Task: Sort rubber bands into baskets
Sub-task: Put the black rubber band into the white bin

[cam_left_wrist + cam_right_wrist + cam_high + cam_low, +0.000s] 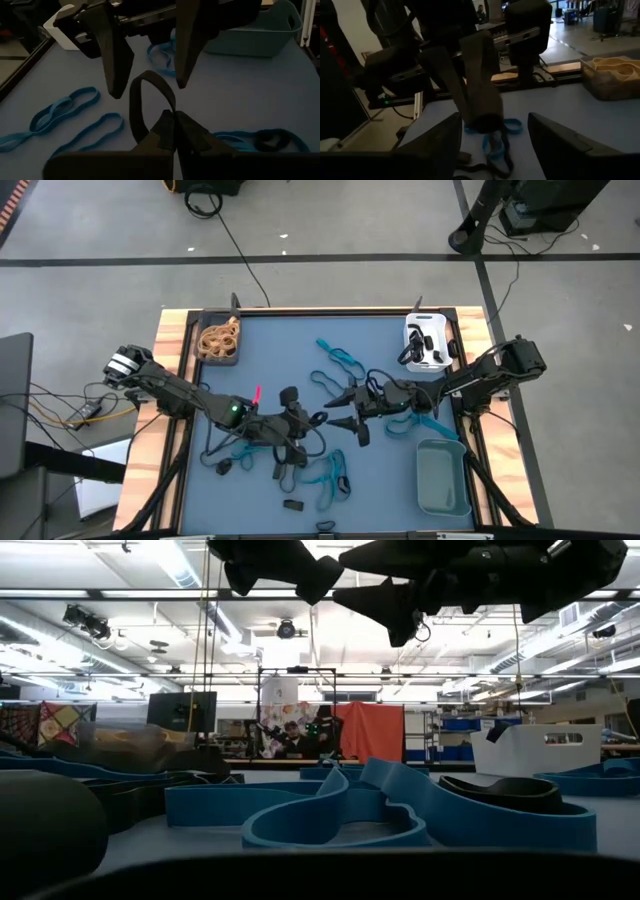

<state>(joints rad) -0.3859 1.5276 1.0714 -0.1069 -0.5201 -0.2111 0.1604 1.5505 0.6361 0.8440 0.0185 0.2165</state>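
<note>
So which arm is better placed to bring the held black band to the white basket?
Right. The left gripper pinches the black band, but the white basket, which has dark bands inside, sits on the right arm's side, and the right gripper waits open facing the band.

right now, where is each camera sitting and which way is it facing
High view: above the table, looking straight down; both arms show, left pincer meeting right pincer mid-table.
Low view: tabletop height, looking level across blue bands into the room; arms hang dark overhead.
Left wrist view: on the left arm, facing the teal basket; own fingers pinch a black band.
Right wrist view: on the right arm, facing the basket of tan bands; own open fingers below.
Shared: both wrist views show that black band between the pincers.
</note>
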